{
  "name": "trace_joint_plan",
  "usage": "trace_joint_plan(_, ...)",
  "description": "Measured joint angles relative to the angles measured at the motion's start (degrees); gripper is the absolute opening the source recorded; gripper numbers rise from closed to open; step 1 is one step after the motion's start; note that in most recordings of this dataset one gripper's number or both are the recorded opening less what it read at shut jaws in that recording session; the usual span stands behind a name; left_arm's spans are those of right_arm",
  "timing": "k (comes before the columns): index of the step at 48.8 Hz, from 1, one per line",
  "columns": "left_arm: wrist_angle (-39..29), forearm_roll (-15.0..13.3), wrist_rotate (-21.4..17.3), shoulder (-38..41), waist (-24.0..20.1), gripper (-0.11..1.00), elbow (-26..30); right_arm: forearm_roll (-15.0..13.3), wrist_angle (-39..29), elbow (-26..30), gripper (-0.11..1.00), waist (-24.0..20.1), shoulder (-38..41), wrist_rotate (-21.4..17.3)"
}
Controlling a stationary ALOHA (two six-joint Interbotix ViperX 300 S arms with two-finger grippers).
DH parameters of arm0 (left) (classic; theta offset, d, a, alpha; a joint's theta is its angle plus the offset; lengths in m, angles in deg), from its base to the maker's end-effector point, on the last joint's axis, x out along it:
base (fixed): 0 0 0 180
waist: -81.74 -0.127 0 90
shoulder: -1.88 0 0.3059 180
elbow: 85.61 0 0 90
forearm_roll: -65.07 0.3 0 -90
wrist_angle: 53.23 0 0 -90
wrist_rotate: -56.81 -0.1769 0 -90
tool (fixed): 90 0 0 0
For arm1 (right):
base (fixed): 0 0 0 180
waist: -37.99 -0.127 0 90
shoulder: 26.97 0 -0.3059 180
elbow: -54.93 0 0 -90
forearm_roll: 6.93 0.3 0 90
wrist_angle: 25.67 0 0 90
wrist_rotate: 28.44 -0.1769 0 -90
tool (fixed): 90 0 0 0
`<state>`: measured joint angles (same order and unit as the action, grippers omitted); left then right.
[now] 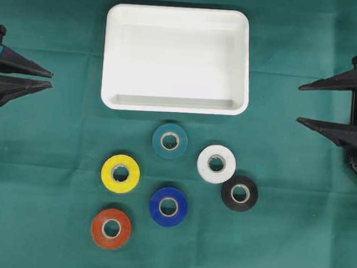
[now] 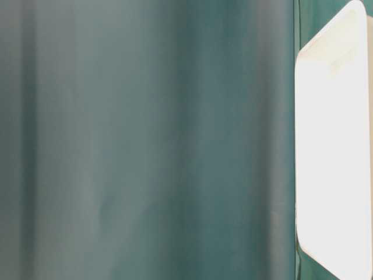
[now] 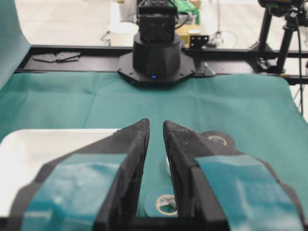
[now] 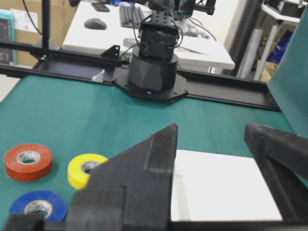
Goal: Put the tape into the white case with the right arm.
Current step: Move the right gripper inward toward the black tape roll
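The white case (image 1: 174, 106) lies empty at the back middle of the green cloth. In front of it lie several tape rolls: teal (image 1: 169, 141), white (image 1: 216, 163), black (image 1: 239, 193), yellow (image 1: 120, 173), blue (image 1: 168, 206) and orange-red (image 1: 111, 228). My right gripper (image 1: 299, 104) hovers at the right edge, level with the case, open and empty. In its wrist view the right gripper (image 4: 210, 127) frames the case (image 4: 226, 187). My left gripper (image 1: 51, 80), with teal patches, sits at the left edge; only a narrow gap shows between its tips, with nothing in it.
The green cloth covers the whole table. The table-level view shows only blurred cloth and a side of the case (image 2: 332, 146). Each arm's black base (image 4: 149, 72) stands at the far table edge in the other's wrist view.
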<state>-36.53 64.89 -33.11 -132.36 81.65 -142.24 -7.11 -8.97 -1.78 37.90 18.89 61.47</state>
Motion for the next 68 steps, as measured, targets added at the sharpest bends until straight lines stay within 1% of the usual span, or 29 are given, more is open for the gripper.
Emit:
trace_joint_plan(1, 0.0, 0.0, 0.0, 0.0, 0.0, 0.24, 0.1, 0.0, -0.1, 0.0, 0.24, 0.0, 0.0, 0.0)
trace_joint_plan(2, -0.1, -0.2, -0.2, -0.1, 0.0, 0.21, 0.1, 0.0, 0.0, -0.1, 0.22, 0.0, 0.0, -0.2)
trace_joint_plan(5, 0.0, -1.1, 0.3, -0.2, 0.0, 0.08, 0.0, -0.1, -0.3, -0.6, 0.09, 0.3, 0.0, -0.4)
trace_joint_plan(7, 0.0, -1.2, 0.1, -0.4, 0.0, 0.03, -0.1, -0.1, -0.7, -1.1, 0.02, 0.5, 0.0, -0.4)
trace_joint_plan(8, -0.1, -1.2, 0.1, -0.5, 0.0, 0.01, -0.3, 0.0, -0.9, -1.2, 0.0, 0.7, 0.0, -0.5)
trace_joint_plan(11, 0.0, -1.3, -0.4, -1.1, -0.1, 0.0, -0.9, 0.0, -1.8, -1.9, -0.07, 1.3, -0.5, -1.0)
trace_joint_plan(13, -0.1, -1.3, -0.4, -1.6, 0.0, 0.0, -1.4, 0.0, -2.0, -2.5, -0.09, 1.5, -1.1, -1.2)
trace_joint_plan(19, -1.1, -1.4, -0.4, -3.5, -0.2, 0.0, -3.1, -0.1, -2.7, -3.1, -0.09, 1.5, -3.3, -2.1)
trace_joint_plan(25, -4.2, -1.4, -0.4, -7.4, -0.3, 0.0, -5.8, -0.1, -3.4, -4.5, -0.09, 1.7, -5.7, -2.4)
trace_joint_plan(36, -12.7, -1.4, -0.3, -19.2, -0.4, 0.0, -12.7, -0.2, -3.7, -7.8, -0.09, 1.9, -8.6, -2.4)
trace_joint_plan(40, -15.6, -1.3, -0.4, -22.6, -0.4, 0.0, -14.2, -0.4, -3.7, -8.7, -0.09, 1.9, -8.9, -2.4)
trace_joint_plan(45, -17.8, -1.4, -0.3, -24.3, -0.4, 0.0, -15.6, -0.8, -3.7, -9.5, -0.09, 2.0, -8.9, -2.5)
trace_joint_plan(50, -18.4, -1.4, -0.3, -24.3, -0.4, 0.0, -16.1, -0.9, -3.7, -9.9, -0.09, 2.0, -8.7, -2.5)
trace_joint_plan(54, -18.5, -1.3, -0.3, -24.1, -0.4, 0.0, -16.0, -0.9, -3.7, -10.0, -0.05, 2.0, -8.4, -2.5)
trace_joint_plan(57, -18.5, -1.3, -0.3, -23.7, -0.4, 0.0, -16.1, -1.1, -3.7, -10.1, 0.03, 2.1, -8.3, -2.5)
trace_joint_plan(59, -18.5, -1.4, -0.3, -23.6, -0.4, 0.0, -16.1, -1.1, -3.8, -10.1, 0.1, 2.1, -8.3, -2.5)
trace_joint_plan(61, -18.5, -1.3, -0.3, -23.6, -0.4, 0.0, -16.1, -1.4, -3.8, -10.1, 0.18, 2.0, -8.3, -2.4)
trace_joint_plan(68, -18.5, -1.4, -0.3, -23.6, -0.4, 0.0, -16.2, -2.0, -4.5, -10.1, 0.6, 2.1, -8.2, -2.4)
